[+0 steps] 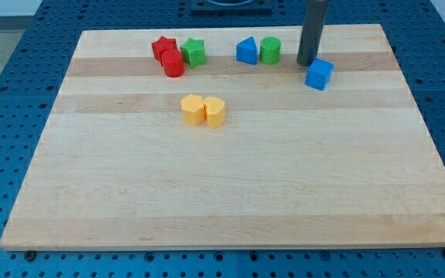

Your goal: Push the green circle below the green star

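Observation:
The green circle [270, 49] stands near the view's top, right of centre, close to but not touching a blue triangular block [246, 51] on its left. The green star [194, 52] lies further to the view's left, beside the red blocks. My tip [307, 62] is down on the board to the right of the green circle, with a gap between them, and just above-left of a blue cube [319, 74].
A red star [163, 48] and a red cylinder [173, 64] sit left of the green star. Two yellow blocks [203, 110] lie side by side lower down, below the green star. The wooden board [230, 193] rests on a blue perforated table.

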### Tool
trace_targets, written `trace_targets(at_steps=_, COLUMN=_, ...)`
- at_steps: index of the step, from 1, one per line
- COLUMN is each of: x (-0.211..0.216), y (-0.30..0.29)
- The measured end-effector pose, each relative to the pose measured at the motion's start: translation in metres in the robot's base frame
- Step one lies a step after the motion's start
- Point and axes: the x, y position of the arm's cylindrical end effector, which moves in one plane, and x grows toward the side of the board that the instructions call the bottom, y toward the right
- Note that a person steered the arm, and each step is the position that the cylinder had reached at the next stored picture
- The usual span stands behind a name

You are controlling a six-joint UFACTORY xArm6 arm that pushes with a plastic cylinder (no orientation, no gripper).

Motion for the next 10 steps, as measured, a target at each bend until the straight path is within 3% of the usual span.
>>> trace_targets(at_steps=2, x=-0.029, y=-0.025)
trace_targets(at_steps=5, x=0.036, y=-0.118)
trace_targets(at_steps=8, x=0.027, y=-0.165)
trace_targets(at_steps=9, x=0.029, y=-0.168)
trace_targets(at_steps=10, x=0.03, y=-0.131)
